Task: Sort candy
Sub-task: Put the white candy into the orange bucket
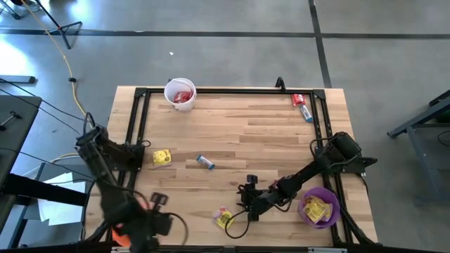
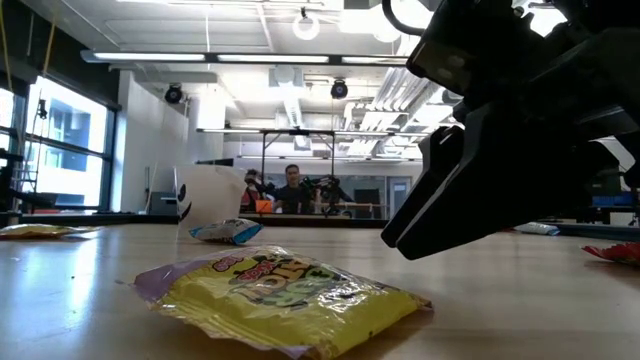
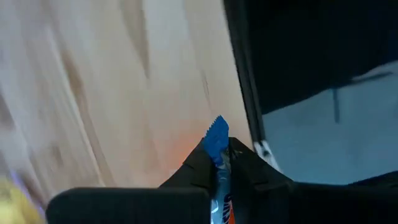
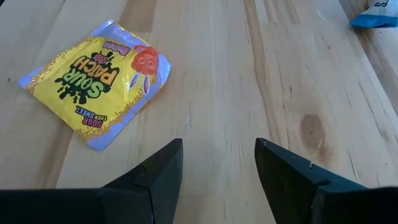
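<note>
The left gripper, at the bench's near left corner, has its jaws clamped on a blue-and-white bar, while the right gripper hovers, jaws wide, just beside a yellow packet lying on the wood.

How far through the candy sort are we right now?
Partly done: red packets sit in the white cup and yellow packets in the purple cup. In hand: the left gripper is shut on a slim blue-and-white bar; the open right gripper faces a yellow Sour Patch packet. Several candies remain loose on the wooden table.
</note>
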